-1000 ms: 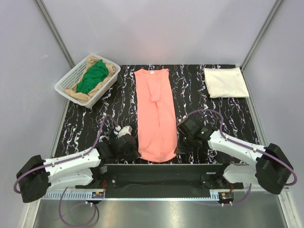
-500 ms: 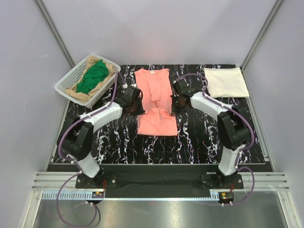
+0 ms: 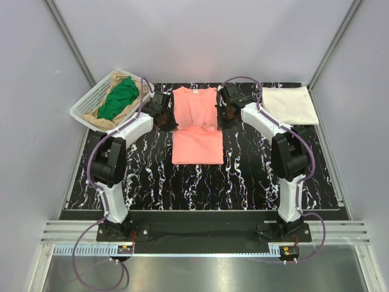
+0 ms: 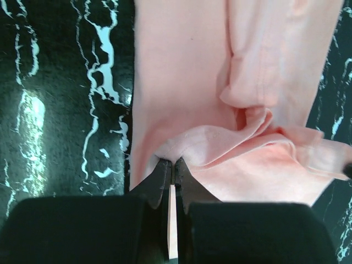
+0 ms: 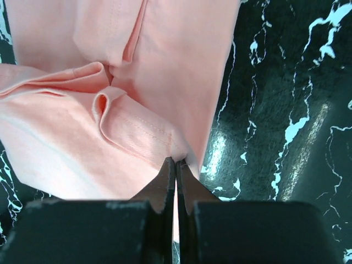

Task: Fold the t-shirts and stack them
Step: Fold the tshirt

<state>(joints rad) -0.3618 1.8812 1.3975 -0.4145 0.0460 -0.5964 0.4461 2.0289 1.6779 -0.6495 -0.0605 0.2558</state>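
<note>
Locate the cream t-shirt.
Top view: the cream t-shirt lies folded at the table's far right corner, right of the right claw and the salmon t-shirt.

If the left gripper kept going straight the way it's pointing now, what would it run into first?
The left gripper, shut on a fold of the salmon-pink t-shirt, points across that same shirt, so more of its cloth comes first, probably the flat layer on the table; depth is hard to judge.

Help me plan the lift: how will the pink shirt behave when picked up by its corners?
Probably floppy: the pink shirt bunches into soft folds where the left pincer and right pincer pinch it. Likely light: each shut pincer holds only a thin edge. Its unheld middle would probably sag, as it wrinkles there.
</note>
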